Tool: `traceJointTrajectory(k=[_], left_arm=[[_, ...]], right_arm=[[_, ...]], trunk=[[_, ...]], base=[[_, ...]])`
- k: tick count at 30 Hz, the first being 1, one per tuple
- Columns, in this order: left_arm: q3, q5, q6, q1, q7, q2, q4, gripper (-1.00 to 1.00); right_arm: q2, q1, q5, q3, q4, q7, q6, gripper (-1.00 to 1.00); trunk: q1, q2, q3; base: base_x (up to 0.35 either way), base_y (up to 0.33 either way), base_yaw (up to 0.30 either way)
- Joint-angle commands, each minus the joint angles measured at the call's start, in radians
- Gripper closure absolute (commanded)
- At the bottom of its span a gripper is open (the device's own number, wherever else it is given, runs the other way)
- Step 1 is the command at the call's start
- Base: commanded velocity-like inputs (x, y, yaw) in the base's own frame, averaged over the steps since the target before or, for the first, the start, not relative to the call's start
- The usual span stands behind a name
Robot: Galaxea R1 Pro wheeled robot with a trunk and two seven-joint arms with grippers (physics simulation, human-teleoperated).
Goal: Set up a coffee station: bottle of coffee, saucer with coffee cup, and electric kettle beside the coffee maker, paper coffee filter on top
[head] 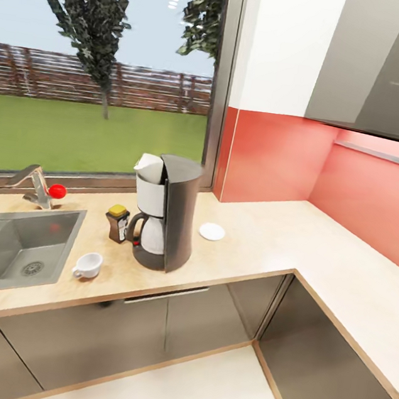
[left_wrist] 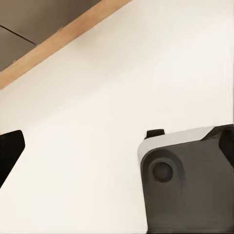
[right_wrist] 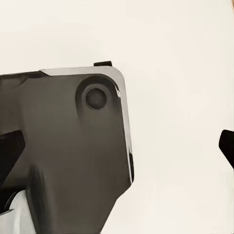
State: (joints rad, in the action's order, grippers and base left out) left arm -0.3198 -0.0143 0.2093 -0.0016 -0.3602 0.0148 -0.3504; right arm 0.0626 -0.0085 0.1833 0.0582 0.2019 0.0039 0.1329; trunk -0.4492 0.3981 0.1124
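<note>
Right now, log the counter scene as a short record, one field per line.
coffee maker: upright on the kitchen countertop, right of the sink
paper filter: white, on top of the coffee maker
bottle of coffee: on the counter, close by the maker's left side
saucer: on the counter right of the maker, bare
coffee cup: on the counter by the sink edge, not on the saucer
grippers: both open and empty; wrist views look down at pale floor
</note>
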Motion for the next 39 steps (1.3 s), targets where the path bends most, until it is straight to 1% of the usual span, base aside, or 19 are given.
traceJointTrajectory(k=[1,4,5,7,11,14,20,23,27,33,36,39], left_arm=[[-0.008,-0.001,-0.002,0.002,-0.011,-0.001,0.010,-1.00],[-0.008,-0.001,-0.004,0.004,-0.014,-0.001,0.056,-1.00],[-0.008,-0.001,-0.005,0.004,-0.016,0.000,0.086,-1.00],[-0.007,-0.001,-0.005,0.004,-0.017,0.001,0.113,-1.00],[-0.008,-0.002,-0.005,0.005,-0.018,0.004,0.132,-1.00],[-0.007,-0.002,-0.005,0.005,-0.019,0.005,0.139,-1.00],[-0.004,-0.004,-0.005,0.005,-0.020,0.006,0.147,-1.00],[0.014,-0.004,-0.005,0.006,-0.020,0.005,0.149,-1.00],[0.028,-0.003,-0.005,0.005,-0.020,0.002,0.151,-1.00],[0.033,-0.002,-0.003,0.004,-0.022,-0.005,0.150,-1.00],[0.037,-0.001,0.005,-0.006,-0.023,-0.007,0.141,-1.00],[0.051,-0.001,0.007,-0.010,-0.023,-0.007,0.135,-1.00]], right_arm=[[0.000,-0.001,0.010,0.014,0.000,0.001,0.004,-1.00],[0.000,-0.001,0.010,0.050,0.002,0.002,0.004,-1.00],[0.000,0.000,0.010,0.079,0.004,0.001,0.004,-1.00],[0.000,-0.001,0.010,0.115,0.004,0.001,0.004,-1.00],[0.000,-0.001,0.011,0.150,0.002,0.002,0.004,-1.00],[-0.002,-0.001,0.010,0.156,0.001,0.002,0.003,-1.00],[-0.019,-0.001,0.011,0.158,0.003,0.002,0.000,-1.00],[-0.023,-0.001,0.012,0.157,0.004,0.002,0.001,-1.00],[-0.023,0.000,0.011,0.158,0.000,0.000,0.001,-1.00],[-0.023,0.000,0.010,0.159,-0.001,0.000,0.002,-1.00],[-0.023,-0.001,0.010,0.158,-0.001,-0.001,0.002,-1.00],[-0.022,-0.001,0.010,0.157,-0.001,-0.001,0.002,-1.00]], trunk=[[-0.001,0.002,0.002],[-0.001,0.002,0.002],[-0.001,0.002,0.002],[-0.001,0.002,0.002],[-0.001,0.002,0.002],[-0.001,0.002,0.002],[-0.001,0.002,0.002],[-0.001,0.002,0.003],[-0.001,0.002,0.007],[-0.001,0.002,0.013],[-0.001,0.002,0.016],[-0.001,0.002,0.017]], base=[[0.143,-0.265,0.017],[0.149,-0.265,0.008],[0.151,-0.264,0.003],[0.152,-0.264,0.002],[0.152,-0.264,0.001],[0.142,-0.264,0.000],[0.115,-0.265,0.000],[0.053,-0.268,0.074],[0.015,-0.249,0.157],[-0.154,-0.110,0.207],[-0.084,-0.028,0.218],[-0.026,-0.009,0.121]])
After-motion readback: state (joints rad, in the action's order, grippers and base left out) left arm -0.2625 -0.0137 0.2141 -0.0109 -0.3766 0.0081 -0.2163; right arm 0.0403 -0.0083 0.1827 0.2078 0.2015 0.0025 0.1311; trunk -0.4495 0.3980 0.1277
